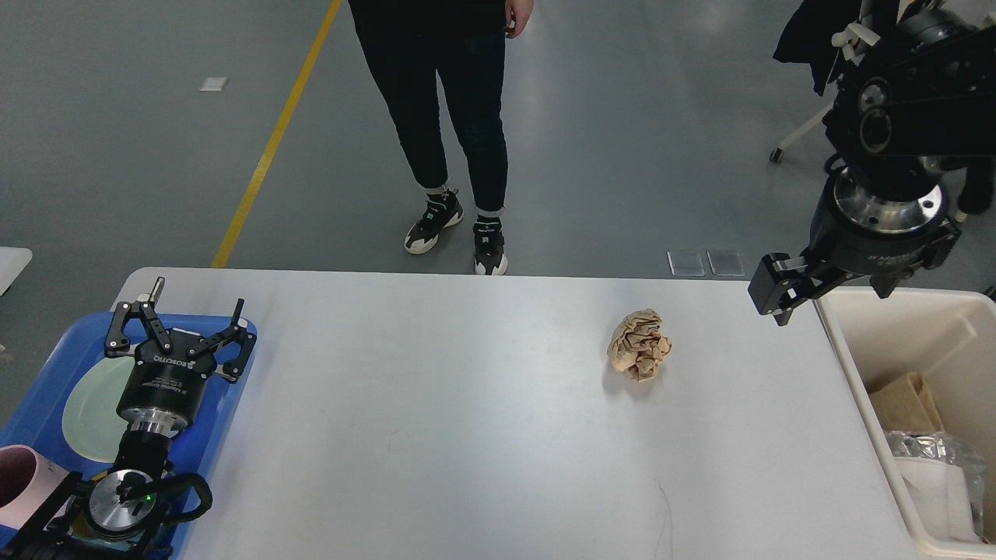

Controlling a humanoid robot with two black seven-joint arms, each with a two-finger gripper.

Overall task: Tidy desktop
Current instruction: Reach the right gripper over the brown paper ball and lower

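The white desktop [467,412] holds one crumpled brown paper ball [640,344] right of centre. My left gripper [185,311] is open and empty, hovering over the blue tray [47,389] at the table's left end. My right gripper [829,289] hangs high over the table's far right corner and the far-left rim of the cream bin [856,299]. It points down, its fingers look spread and nothing is in it. It is to the right of the paper ball and well above it.
The tray holds a pale green plate [89,400] and a pink cup [17,482]. The bin holds brown paper, foil and white rubbish [926,467]. A person [459,117] stands at the table's far edge. A chair stands behind my right arm.
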